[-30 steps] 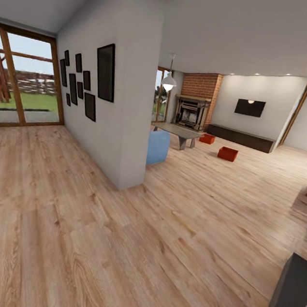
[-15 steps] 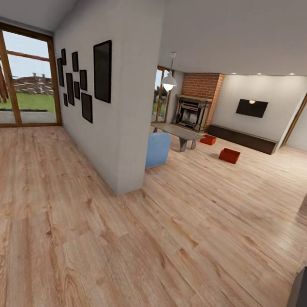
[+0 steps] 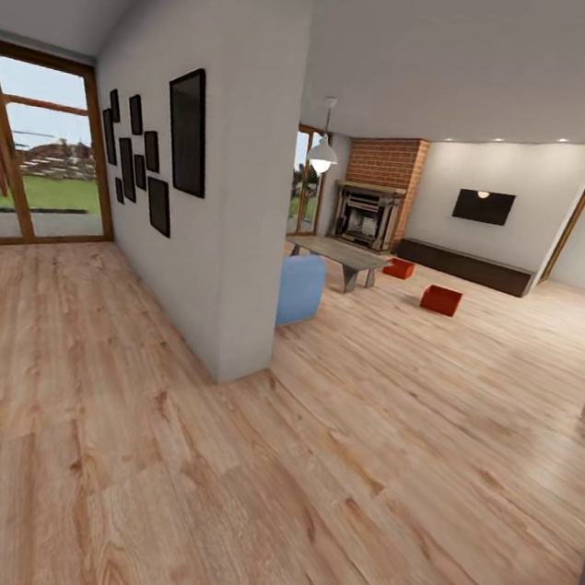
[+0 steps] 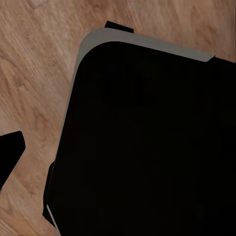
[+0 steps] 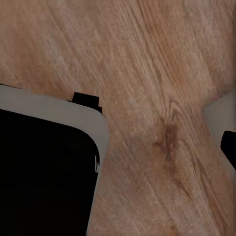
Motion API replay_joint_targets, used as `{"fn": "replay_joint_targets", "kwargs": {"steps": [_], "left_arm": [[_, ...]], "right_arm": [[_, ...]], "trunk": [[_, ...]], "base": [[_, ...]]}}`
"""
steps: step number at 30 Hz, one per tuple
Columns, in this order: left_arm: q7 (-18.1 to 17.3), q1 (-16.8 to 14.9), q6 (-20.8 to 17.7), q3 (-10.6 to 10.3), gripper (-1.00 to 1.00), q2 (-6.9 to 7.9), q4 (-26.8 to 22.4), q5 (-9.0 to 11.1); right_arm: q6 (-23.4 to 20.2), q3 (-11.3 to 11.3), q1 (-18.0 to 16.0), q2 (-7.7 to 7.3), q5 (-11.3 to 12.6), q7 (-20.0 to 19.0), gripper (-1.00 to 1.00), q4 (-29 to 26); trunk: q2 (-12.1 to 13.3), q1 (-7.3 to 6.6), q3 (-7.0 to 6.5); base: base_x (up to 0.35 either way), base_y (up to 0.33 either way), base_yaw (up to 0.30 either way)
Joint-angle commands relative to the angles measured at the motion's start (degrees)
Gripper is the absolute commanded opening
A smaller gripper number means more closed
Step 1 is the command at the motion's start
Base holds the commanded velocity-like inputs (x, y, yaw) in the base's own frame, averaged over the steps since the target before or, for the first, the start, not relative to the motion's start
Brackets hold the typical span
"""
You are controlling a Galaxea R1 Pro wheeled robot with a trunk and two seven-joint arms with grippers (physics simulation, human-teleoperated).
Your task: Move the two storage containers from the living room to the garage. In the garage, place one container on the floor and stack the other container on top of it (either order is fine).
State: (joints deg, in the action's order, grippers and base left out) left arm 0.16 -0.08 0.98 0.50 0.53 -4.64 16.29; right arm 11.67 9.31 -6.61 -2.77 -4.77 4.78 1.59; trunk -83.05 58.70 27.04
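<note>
Floor (image 3: 321,483): light wood planks, running through both spaces.
Wall (image 3: 236,229): white partition coming toward the camera, dark frames (image 3: 186,133) hung on its left face.
Doors (image 3: 33,154): glazed, wood-framed, far left; grass and sky outside.
Sofa (image 3: 300,289): blue, just behind the partition's end.
Table (image 3: 340,254): low, grey, beyond the sofa.
Fireplace (image 3: 367,212): dark surround, red brick above.
TV (image 3: 483,206): on the white back wall, long dark cabinet (image 3: 468,266) beneath.
Light: white pendant lamp (image 3: 322,155); recessed ceiling spots.
</note>
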Motion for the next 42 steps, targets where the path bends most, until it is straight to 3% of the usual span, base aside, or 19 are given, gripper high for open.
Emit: {"fn": "replay_joint_targets", "kwargs": {"steps": [1, 13, 28, 42], "left_arm": [[0.02, -0.01, 0.13, 0.03, 1.00, 0.00, -0.02, 0.23], [0.02, -0.01, 0.16, 0.02, 1.00, -0.02, -0.02, 0.23], [0.02, -0.01, 0.16, -0.05, 1.00, -0.03, -0.02, 0.23], [0.02, -0.01, 0.11, -0.04, 1.00, -0.04, -0.02, 0.23]], "right_arm": [[0.22, 0.21, -0.07, -0.01, -0.49, 0.36, 1.00, 0.17], [0.20, 0.35, -0.07, -0.04, -0.52, 0.16, 1.00, 0.17], [0.28, 0.45, -0.07, -0.05, -0.59, 0.14, 1.00, 0.17], [0.29, 0.45, -0.07, -0.01, -0.65, 0.14, 1.00, 0.17]], "trunk": [[-0.03, 0.03, 0.05], [-0.03, 0.03, 0.05], [-0.03, 0.03, 0.05], [-0.03, 0.03, 0.05]], "base": [[0.324, 0.000, 0.000], [0.325, 0.000, -0.016], [0.324, 0.000, -0.214], [0.324, 0.000, -0.023]]}}
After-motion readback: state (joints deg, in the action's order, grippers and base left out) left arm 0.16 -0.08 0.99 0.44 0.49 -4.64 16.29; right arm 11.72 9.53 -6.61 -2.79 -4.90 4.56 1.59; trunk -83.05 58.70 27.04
